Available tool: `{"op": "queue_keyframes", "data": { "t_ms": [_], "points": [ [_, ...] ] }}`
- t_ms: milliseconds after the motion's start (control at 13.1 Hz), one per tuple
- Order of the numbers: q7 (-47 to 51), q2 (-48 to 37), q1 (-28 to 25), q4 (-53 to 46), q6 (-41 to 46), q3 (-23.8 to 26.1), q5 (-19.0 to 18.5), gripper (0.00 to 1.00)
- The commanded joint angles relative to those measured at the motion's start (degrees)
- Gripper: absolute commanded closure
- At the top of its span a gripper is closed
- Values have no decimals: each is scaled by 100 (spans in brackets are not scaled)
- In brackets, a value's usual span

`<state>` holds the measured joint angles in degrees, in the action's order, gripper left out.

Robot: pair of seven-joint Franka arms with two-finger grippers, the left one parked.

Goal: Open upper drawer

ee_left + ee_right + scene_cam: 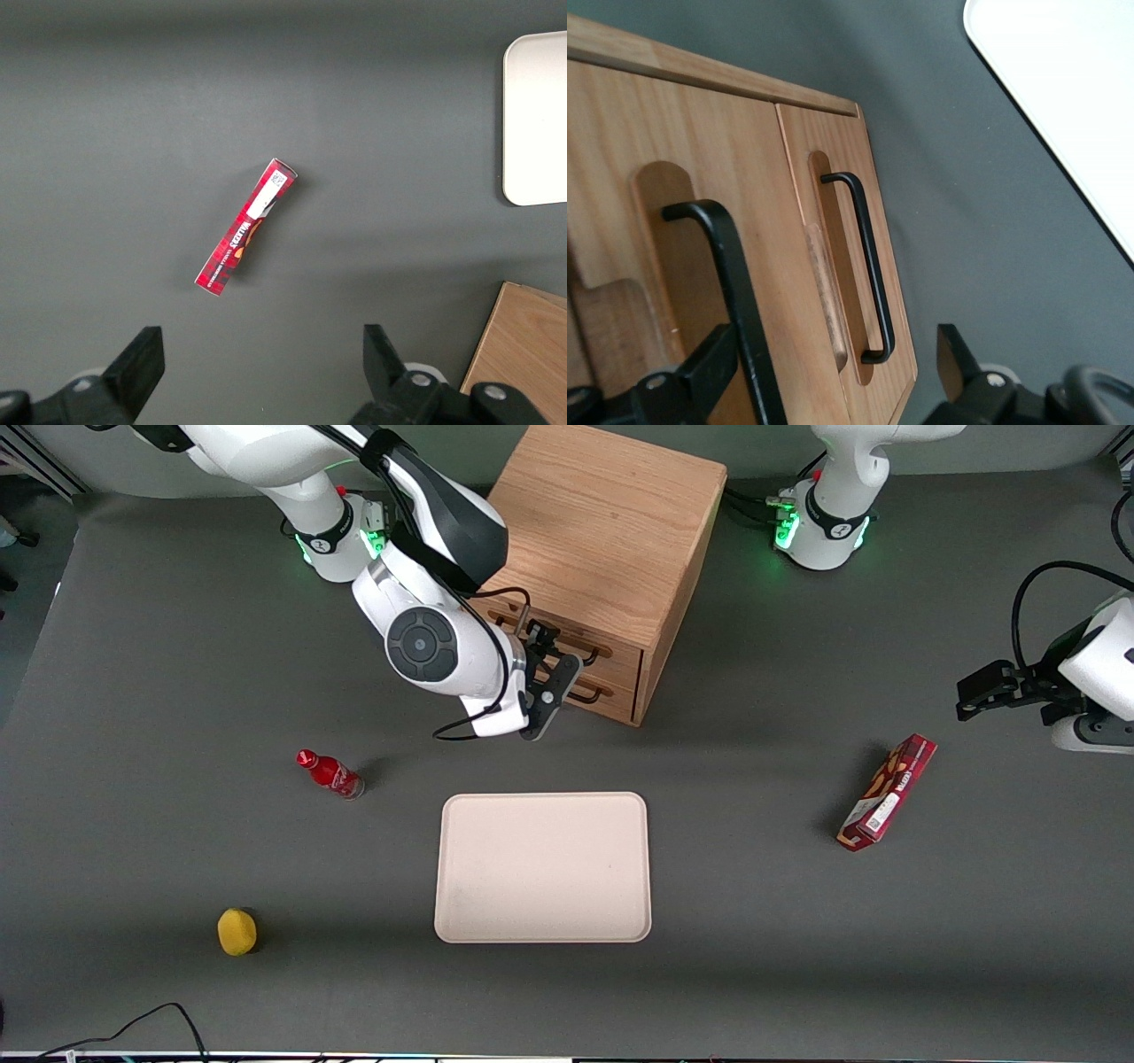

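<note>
The upper drawer [620, 177] looks fully shut, flush in the cabinet [611, 522]. Its black wire handle [731, 266] sits in the gap of the gripper [833, 341], hard up vs one finger [700, 372] and well apart from the other. The jaws are spread wide and grip nothing.

Risks, as I judge them:
- Handle is off-centre in the jaws, so if you close now the near finger may shove the bar sideways or pinch it w/ a pad edge, and it slips on the pull.
- The bottom drawer [833, 159] handle [868, 266] lines up w/ the same gap, farther from the jaws. Reach too deep or drop and you grab the wrong one.
- If your pull isn't straight out, the drawer could bind and drag the whole cabinet.

Out from the jaws, nearer the front cam: tray [542, 868], red bottle [330, 772], yellow object [236, 932]. Red box [246, 228] lies toward the parked arm's end.

Writing: box has a white label and printed lettering, bottle has white script. I can't read either.
</note>
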<state>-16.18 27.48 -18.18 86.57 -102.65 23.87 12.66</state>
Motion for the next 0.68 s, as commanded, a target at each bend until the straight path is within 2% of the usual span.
{"op": "queue_keyframes", "data": {
  "t_ms": [0, 609],
  "points": [
    [-113, 11, -10, 97, -133, 56, 97, 0],
    [-131, 108, 34, 158, -247, 30, 18, 0]
  ]
}}
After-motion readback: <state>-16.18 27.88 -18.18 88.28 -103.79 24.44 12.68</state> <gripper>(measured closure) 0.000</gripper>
